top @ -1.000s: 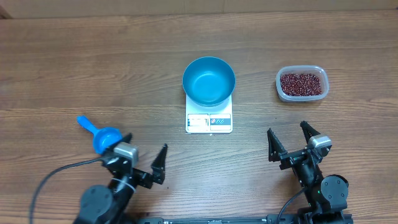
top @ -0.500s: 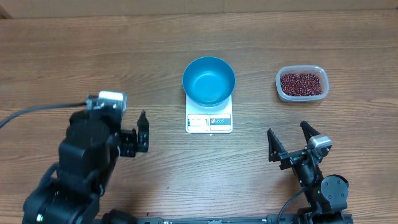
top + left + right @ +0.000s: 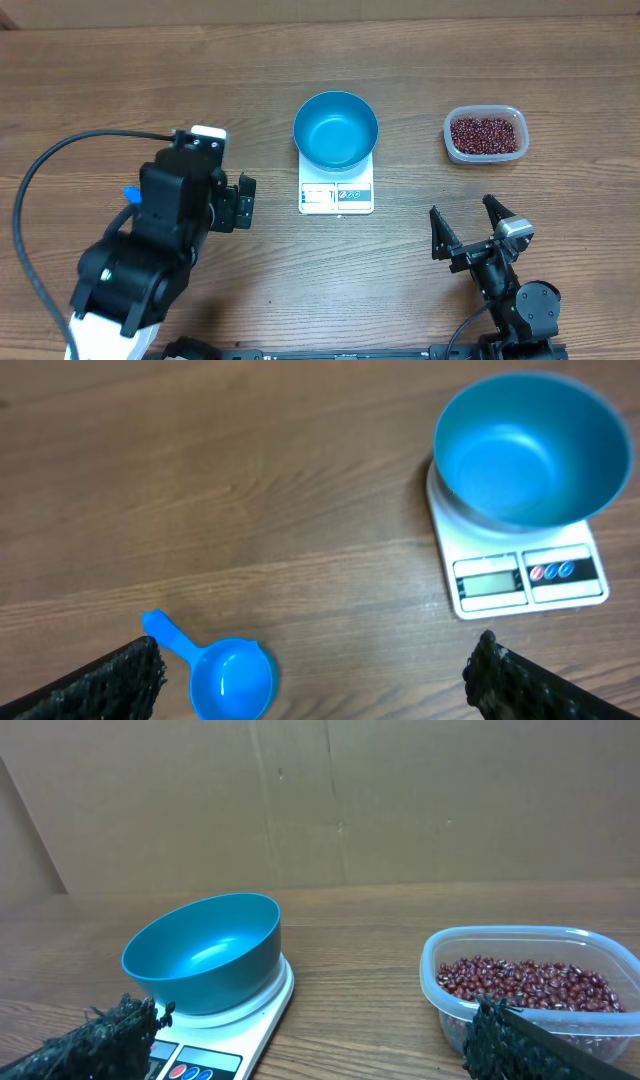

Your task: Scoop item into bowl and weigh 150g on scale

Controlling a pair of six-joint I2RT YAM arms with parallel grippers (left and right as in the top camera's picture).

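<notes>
Loose, light beans that roll lie in the far-right tub, so take the scoop, probably slick plastic, by its stiff handle; both the left gripper above it and right gripper gape empty, bowl on scale.

Overhead view: looks straight down on the table, far enough off to take in both arms along the lower edge; left wrist view: raised and tilted steeply downward, closer in, with the bowl on the scale at upper right and the scoop at lower left; right wrist view: low, near the tabletop, facing level toward a cardboard wall, the tub at lower right; all three views share bowl and scale; overhead and right wrist share the tub.
</notes>
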